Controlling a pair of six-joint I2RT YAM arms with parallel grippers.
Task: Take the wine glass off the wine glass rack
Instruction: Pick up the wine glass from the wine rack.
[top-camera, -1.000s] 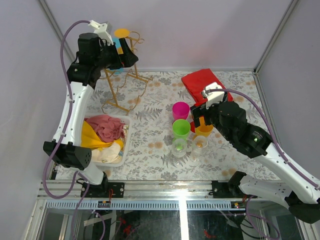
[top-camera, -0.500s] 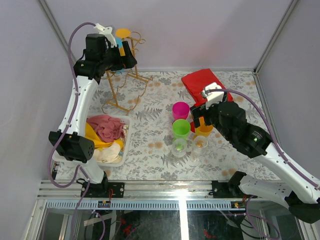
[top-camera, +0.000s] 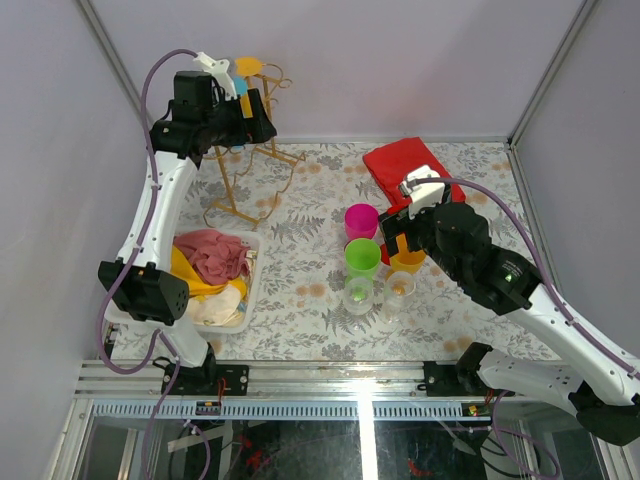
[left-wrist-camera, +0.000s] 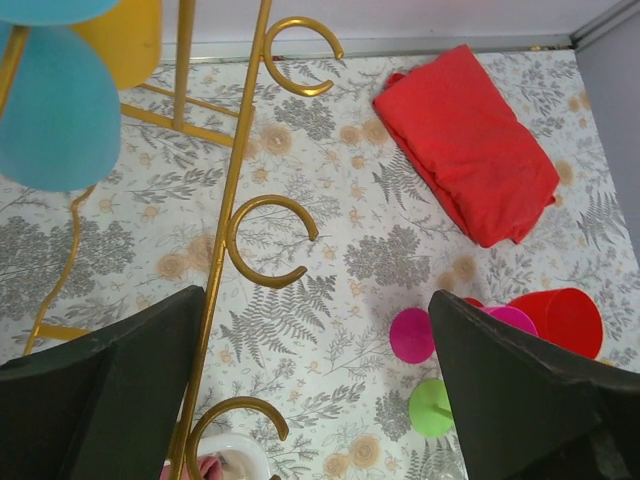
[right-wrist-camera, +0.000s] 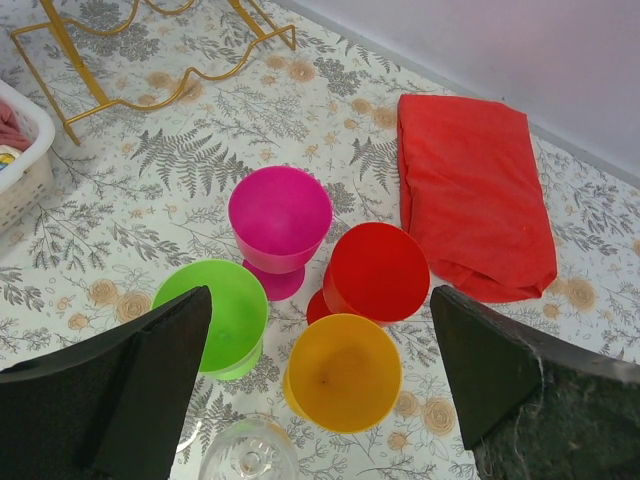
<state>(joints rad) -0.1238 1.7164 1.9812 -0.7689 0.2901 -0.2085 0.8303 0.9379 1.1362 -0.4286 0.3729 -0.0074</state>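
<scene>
1. White basket (top-camera: 254, 262) of cloths. Left side of the table (top-camera: 300, 205), towards the near edge, well apart from the work.
2. Wine glass rack (left-wrist-camera: 231, 240). Gold wire, upright at the back left.
3. Blue wine glass (left-wrist-camera: 55, 110). Hangs bowl-down from the rack's top, with a yellow wine glass (left-wrist-camera: 125, 40) just beside it.
4. Left gripper (left-wrist-camera: 318, 330). Raised at the rack's top, jaws wide and empty. A hooked rack arm runs between the fingers, and both glasses lie outside them.
5. Hazards:
   - Closing here would likely pinch wire, not glass.
   - Pulling a glass sideways against its hook could tip the light rack.
   - Reaching for the blue glass may knock the yellow one loose.
6. Cups standing mid-table: pink cup (top-camera: 361, 220), green cup (top-camera: 362, 257), orange cup (top-camera: 407, 262), red cup (right-wrist-camera: 378, 270), two clear glasses (top-camera: 357, 294).
7. Right gripper (right-wrist-camera: 320, 320). Jaws wide and empty, above the cups. A descent risks toppling them.
8. Red cloth (top-camera: 405, 170). Folded, back right.
</scene>
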